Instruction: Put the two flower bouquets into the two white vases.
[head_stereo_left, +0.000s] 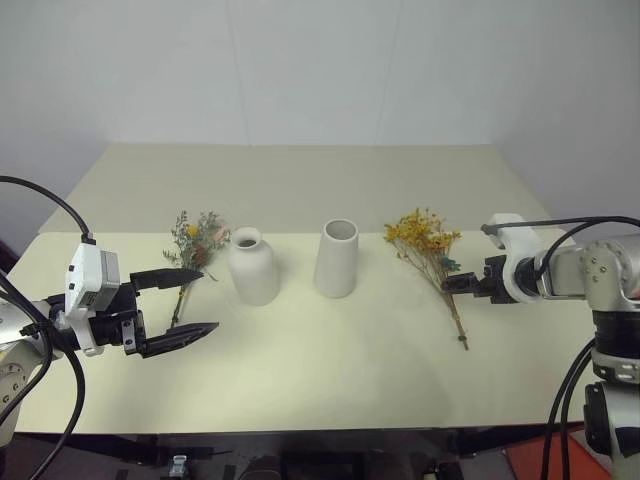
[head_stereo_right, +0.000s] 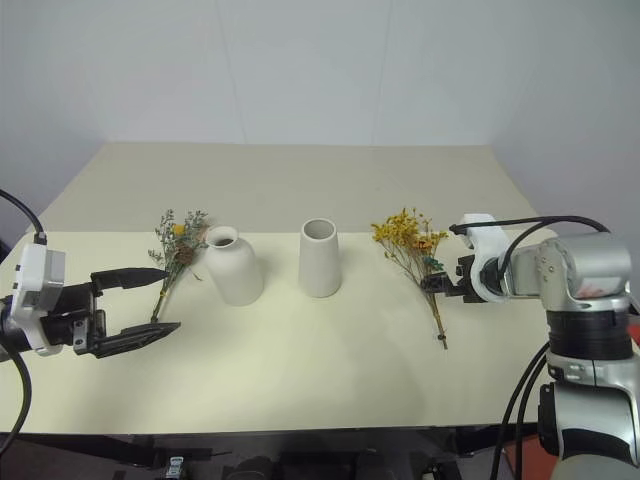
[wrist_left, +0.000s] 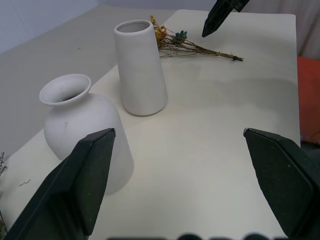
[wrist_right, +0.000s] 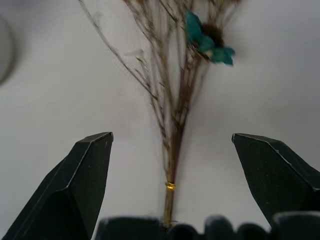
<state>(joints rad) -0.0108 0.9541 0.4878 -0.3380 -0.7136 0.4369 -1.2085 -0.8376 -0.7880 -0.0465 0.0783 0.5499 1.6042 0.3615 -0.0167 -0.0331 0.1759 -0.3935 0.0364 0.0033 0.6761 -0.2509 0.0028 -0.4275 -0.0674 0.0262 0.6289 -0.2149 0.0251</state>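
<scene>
A pale table (head_stereo_left: 330, 380) stands against a plain wall, and nothing of the task is done yet; both white vases stand empty and both bouquets lie flat on the tabletop. The right gripper (wrist_right: 172, 150) hangs with its two black fingers spread wide, tilted down over the yellow bouquet (head_stereo_left: 425, 240); the thin brown stems run straight up the gap between the fingers, bound by a small gold tie close to the gripper's base, with a teal scrap further along, and I cannot tell whether either finger touches the stems or the table. The cylinder vase (head_stereo_left: 337, 258) stands well beyond that gripper, toward the middle of the table; the rounded bottle vase (head_stereo_left: 253, 265) stands just beside it, further on. The left gripper (head_stereo_left: 180, 305) is held above the left part of the table, fingers also spread wide, gripping nothing; the bottle vase sits just ahead of it and the grey-green bouquet (head_stereo_left: 195, 245) lies just beyond its upper fingertip, next to that vase. Still to come, by my reckoning: grasping each bunch, lifting it upright, and feeding the stems into a vase mouth. The grey-green bunch is small and its parts hard to make out; the yellow blossoms are cut off in the right wrist view.
</scene>
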